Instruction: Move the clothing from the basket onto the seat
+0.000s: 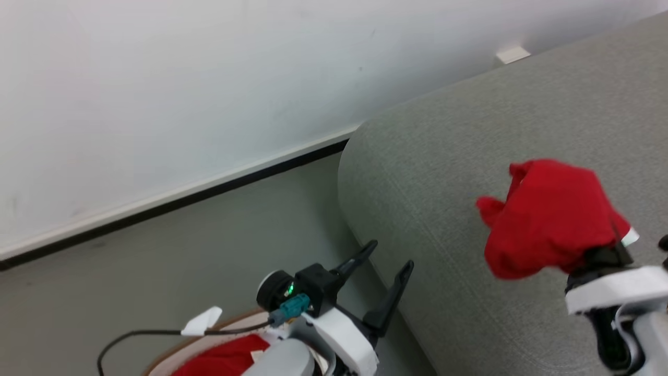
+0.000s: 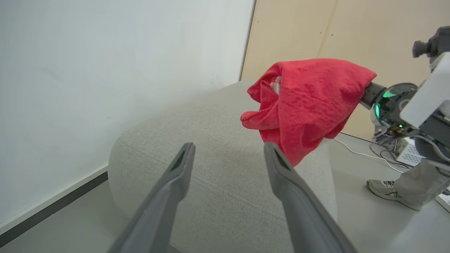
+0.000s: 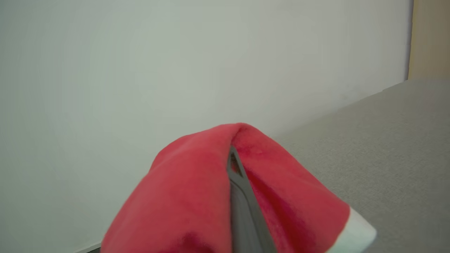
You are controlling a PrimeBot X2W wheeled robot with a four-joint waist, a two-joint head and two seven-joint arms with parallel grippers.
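Observation:
A bright red garment with a bit of white trim (image 1: 548, 219) is draped over my right gripper (image 3: 235, 158), which is shut on it and holds it in the air above the light grey sofa (image 1: 459, 156). In the left wrist view the red garment (image 2: 309, 105) hangs clear of the sofa (image 2: 218, 147). My left gripper (image 1: 391, 253) is open with nothing in it, beside the sofa's rounded corner; its own view shows its fingers (image 2: 182, 165) spread wide. Part of the basket's brown rim (image 1: 172, 350) sits at the bottom left, with more red clothing (image 1: 224, 357) inside.
A white wall with a dark baseboard (image 1: 172, 201) runs behind the sofa over grey floor (image 1: 156, 261). In the left wrist view a person's shoe (image 2: 383, 188) stands on the floor right of the sofa, near cables (image 2: 355, 151) and a beige panel wall (image 2: 299, 31).

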